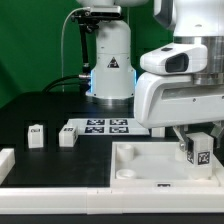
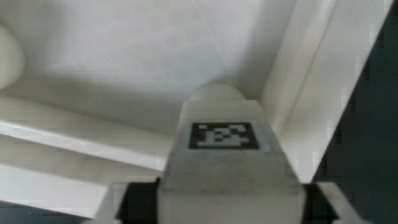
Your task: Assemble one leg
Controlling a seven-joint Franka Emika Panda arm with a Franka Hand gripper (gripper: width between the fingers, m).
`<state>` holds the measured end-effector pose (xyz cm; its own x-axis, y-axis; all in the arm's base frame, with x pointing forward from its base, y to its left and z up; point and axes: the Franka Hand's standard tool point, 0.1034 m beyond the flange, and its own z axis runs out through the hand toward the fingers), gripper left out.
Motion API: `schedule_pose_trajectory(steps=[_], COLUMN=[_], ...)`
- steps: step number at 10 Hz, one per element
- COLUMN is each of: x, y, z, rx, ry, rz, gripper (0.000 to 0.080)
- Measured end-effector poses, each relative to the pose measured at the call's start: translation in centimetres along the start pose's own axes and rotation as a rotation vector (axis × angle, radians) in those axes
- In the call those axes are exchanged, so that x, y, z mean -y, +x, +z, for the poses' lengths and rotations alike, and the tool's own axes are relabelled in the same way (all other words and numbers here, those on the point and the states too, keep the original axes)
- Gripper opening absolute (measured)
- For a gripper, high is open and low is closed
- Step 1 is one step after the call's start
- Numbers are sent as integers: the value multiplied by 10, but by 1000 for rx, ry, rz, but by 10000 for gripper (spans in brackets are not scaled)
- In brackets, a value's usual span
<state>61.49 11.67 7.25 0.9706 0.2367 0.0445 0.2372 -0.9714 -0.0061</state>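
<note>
My gripper (image 1: 198, 148) is shut on a leg (image 1: 200, 156), a small white block with a black-and-white tag, at the exterior view's right. It holds the leg over the right part of the large white square panel (image 1: 140, 172). In the wrist view the leg (image 2: 224, 140) points away from me between my dark fingers (image 2: 139, 204), its tip over a corner of the panel (image 2: 125, 70) beside a raised rim. Whether the tip touches the panel is hidden. Two more legs (image 1: 37, 136) (image 1: 68, 135) stand on the black table at the exterior view's left.
The marker board (image 1: 105, 126) lies behind the panel, in front of the arm's base (image 1: 110, 75). A white piece (image 1: 5, 165) sits at the left edge of the exterior view.
</note>
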Motion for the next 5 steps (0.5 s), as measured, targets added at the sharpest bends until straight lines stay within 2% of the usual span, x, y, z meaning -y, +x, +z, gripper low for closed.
schedule_pose_trajectory(steps=[3, 4, 5], x=[4, 3, -5], y=[2, 2, -1], z=[0, -1, 0], rx=[-17, -19, -18], ry=[3, -4, -16], rz=[343, 515, 625], gripper=[291, 291, 291])
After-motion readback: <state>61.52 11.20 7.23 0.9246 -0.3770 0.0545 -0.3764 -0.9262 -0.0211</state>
